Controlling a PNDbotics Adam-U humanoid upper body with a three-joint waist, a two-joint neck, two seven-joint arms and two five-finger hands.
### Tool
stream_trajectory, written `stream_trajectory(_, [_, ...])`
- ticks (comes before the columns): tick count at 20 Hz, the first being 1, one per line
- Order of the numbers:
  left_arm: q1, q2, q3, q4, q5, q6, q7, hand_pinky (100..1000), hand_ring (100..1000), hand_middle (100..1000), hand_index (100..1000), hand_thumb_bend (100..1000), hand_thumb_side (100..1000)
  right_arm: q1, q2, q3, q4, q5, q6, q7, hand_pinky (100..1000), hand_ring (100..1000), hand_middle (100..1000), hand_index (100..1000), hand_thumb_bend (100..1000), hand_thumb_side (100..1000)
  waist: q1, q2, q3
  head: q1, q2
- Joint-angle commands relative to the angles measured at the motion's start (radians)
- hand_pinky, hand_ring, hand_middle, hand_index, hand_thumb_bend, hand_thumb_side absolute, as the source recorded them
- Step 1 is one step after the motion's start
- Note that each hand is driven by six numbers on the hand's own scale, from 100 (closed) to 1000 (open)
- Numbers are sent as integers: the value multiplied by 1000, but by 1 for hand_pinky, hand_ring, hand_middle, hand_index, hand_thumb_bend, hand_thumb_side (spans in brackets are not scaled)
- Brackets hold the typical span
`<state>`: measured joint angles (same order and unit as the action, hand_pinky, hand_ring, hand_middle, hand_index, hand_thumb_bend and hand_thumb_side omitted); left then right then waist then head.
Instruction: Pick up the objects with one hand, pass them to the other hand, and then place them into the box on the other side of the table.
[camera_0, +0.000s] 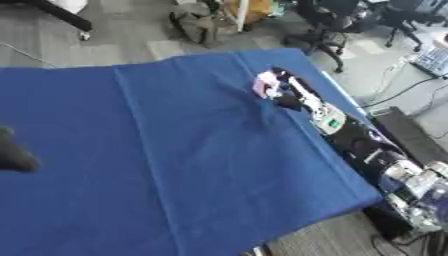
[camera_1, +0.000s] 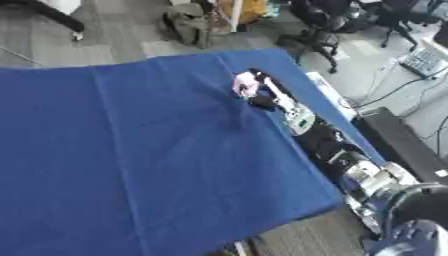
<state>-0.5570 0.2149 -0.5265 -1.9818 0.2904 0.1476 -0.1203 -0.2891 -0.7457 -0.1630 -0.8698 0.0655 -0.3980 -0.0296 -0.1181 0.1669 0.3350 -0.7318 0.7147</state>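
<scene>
A small pink and white object (camera_0: 262, 85) sits at the tips of my right hand (camera_0: 287, 100), near the far right edge of the blue-covered table (camera_0: 175, 150). The black fingers are spread open by the object. My right arm (camera_0: 367, 150) runs along the table's right edge from the lower right corner. A dark rounded shape at the left edge, well above the cloth, is my left hand (camera_0: 12, 154); its fingers do not show. No box shows in either view.
The blue cloth has long creases running front to back. Beyond the far edge are office chairs (camera_0: 328, 22) and a heap of bags (camera_0: 197, 25) on the floor. A dark case (camera_0: 411, 135) and a keyboard (camera_0: 433, 60) lie right of the table.
</scene>
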Motion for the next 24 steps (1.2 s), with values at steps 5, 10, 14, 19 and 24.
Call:
stream_trajectory(5, [-30, 29, 26, -18, 108, 8, -5, 654, 597, 554, 731, 1000, 661, -16, -31, 1, -13, 25, 7, 7, 909, 975, 987, 1000, 100, 546, 2, -7, 3, -11, -4])
stream_trajectory(10, [-35, 32, 28, -18, 118, 10, -8, 653, 596, 554, 732, 1000, 662, -18, -32, 0, -2, 105, 41, -53, 918, 982, 1000, 1000, 100, 460, 0, -4, 7, -16, -6])
stream_trajectory(14, [-38, 34, 26, -18, 117, 10, -9, 653, 596, 553, 733, 1000, 663, -17, -27, 3, 11, 163, 80, -97, 918, 982, 1000, 1000, 100, 451, -2, -2, 10, -20, -7])
stream_trajectory(19, [-37, 35, 24, -18, 115, 11, -9, 652, 595, 553, 733, 1000, 663, -17, -23, 4, 22, 216, 123, -137, 918, 982, 1000, 1000, 100, 371, -4, -1, 12, -27, -7])
stream_trajectory(24, [-33, 37, 22, -18, 116, 12, -8, 652, 595, 553, 733, 1000, 663, -14, -22, 0, 18, 253, 146, -187, 921, 986, 1000, 1000, 100, 249, -5, -2, 12, -29, -5])
